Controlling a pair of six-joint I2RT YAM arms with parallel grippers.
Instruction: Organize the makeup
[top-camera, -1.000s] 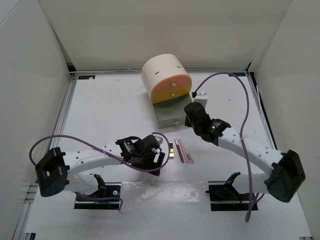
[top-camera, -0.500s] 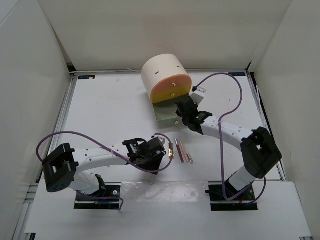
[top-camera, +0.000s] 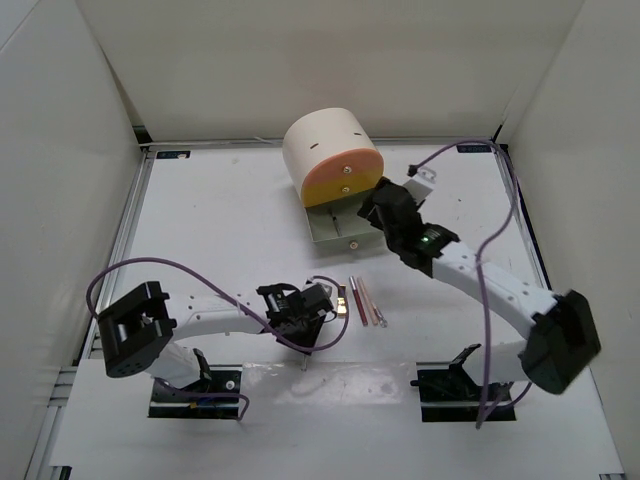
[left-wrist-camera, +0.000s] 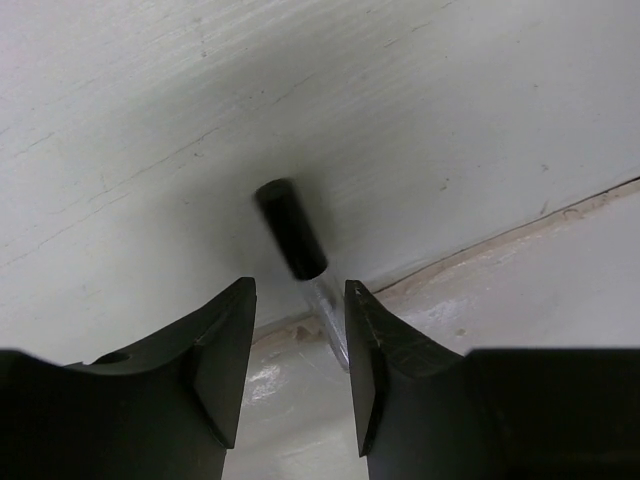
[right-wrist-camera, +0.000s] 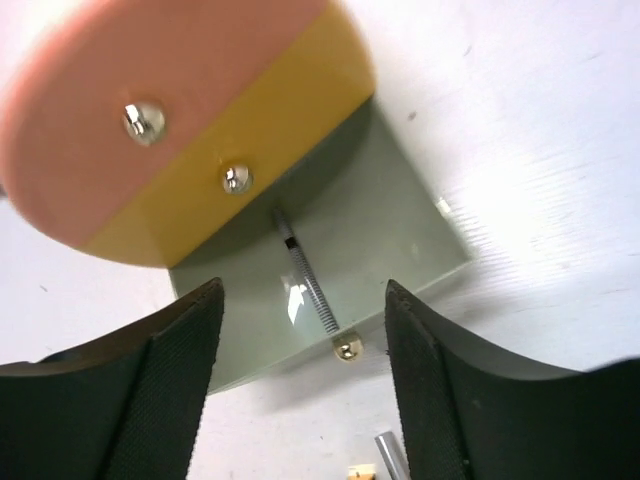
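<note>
Near the desk's front edge, the left tool (left-wrist-camera: 298, 300) straddles a clear tube (left-wrist-camera: 290, 228), jaws narrow but not clamped. Toward the back edge, the right tool (right-wrist-camera: 303, 300) hangs wide over the green drawer (right-wrist-camera: 400, 240). It holds only 1 thin stick (right-wrist-camera: 300, 262). The pencils (top-camera: 365, 300) mid-desk are left to sort.

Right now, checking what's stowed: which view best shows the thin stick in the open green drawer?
Right wrist: the thin stick lies on the drawer floor. Top external shows the drawer, stick unclear. Left wrist shows neither.
</note>
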